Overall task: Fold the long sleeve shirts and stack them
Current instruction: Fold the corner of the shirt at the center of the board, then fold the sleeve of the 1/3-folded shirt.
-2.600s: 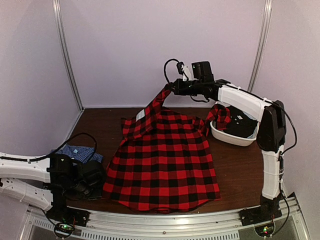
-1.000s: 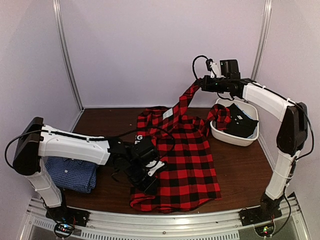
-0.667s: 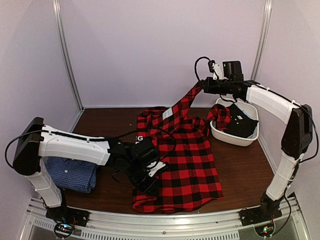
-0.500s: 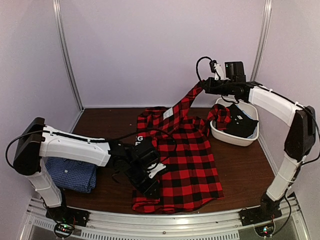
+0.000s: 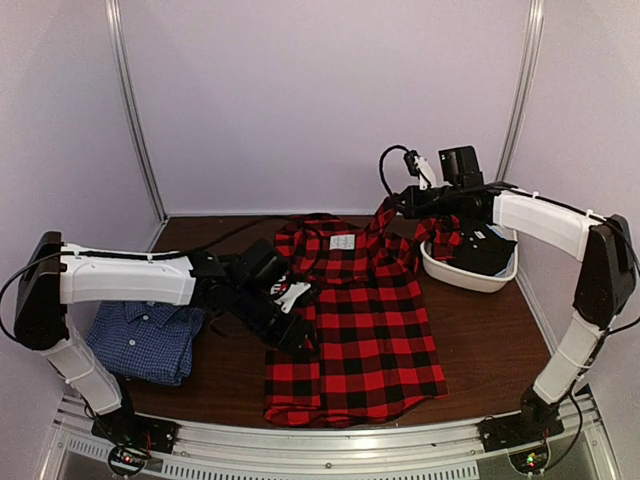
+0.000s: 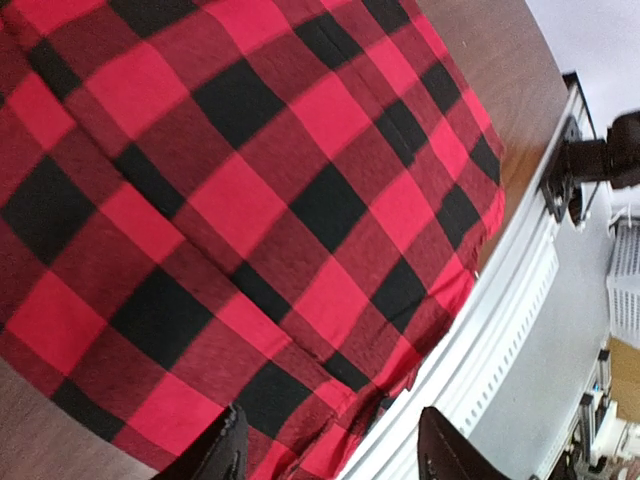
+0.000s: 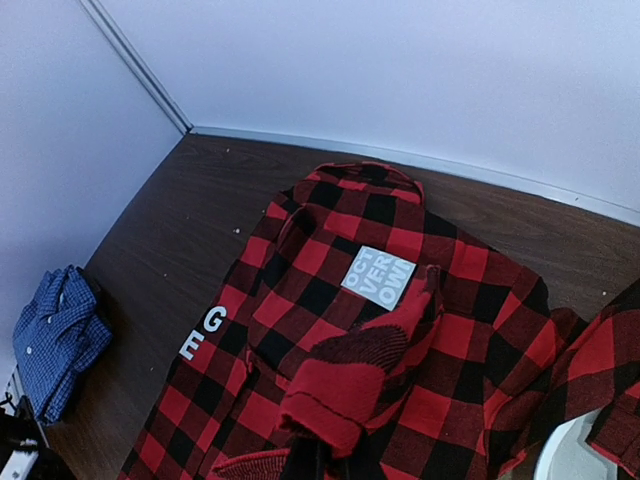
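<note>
Along the near edge of the table runs a metal rail. In the near left corner lies the blue shirt, folded into a loose pile. The plaid shirt lies flat down the middle of the table, its hem just short of the near edge and its collar towards the far edge.

The left gripper hovers over the shirt's near left part. Its fingers stand apart with nothing between them; only plaid cloth shows below.

Farther back, a white patch with lettering sits on the shirt below the collar (two white letters also show on the left side in the right wrist view).

The right gripper hangs above the shirt's far right shoulder, closed on a sleeve, whose cuff droops from it.

By the far right edge stands a white basin holding dark clothes, with a piece of plaid cloth draped over its rim.
</note>
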